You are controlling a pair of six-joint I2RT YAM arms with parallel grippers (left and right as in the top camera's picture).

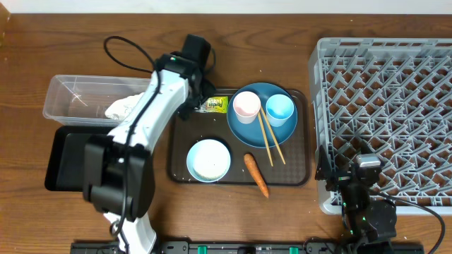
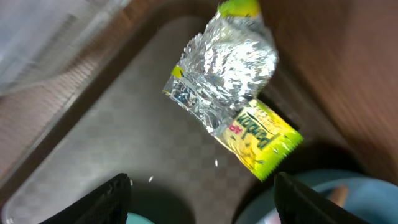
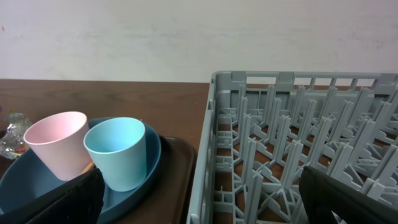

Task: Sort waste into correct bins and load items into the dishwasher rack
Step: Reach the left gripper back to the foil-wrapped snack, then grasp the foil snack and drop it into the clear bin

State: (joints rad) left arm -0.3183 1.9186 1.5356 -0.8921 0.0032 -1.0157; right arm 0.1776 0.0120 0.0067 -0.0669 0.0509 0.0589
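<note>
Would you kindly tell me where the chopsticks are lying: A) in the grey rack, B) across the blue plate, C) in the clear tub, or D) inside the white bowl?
B: in the overhead view the chopsticks lie across the blue plate, their lower ends reaching past its rim over the brown tray.

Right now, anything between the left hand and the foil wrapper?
Nothing visible. The left hand is open over the foil wrapper, with only empty air between them. The blue plate sits close beside one finger, not in the path.
</note>
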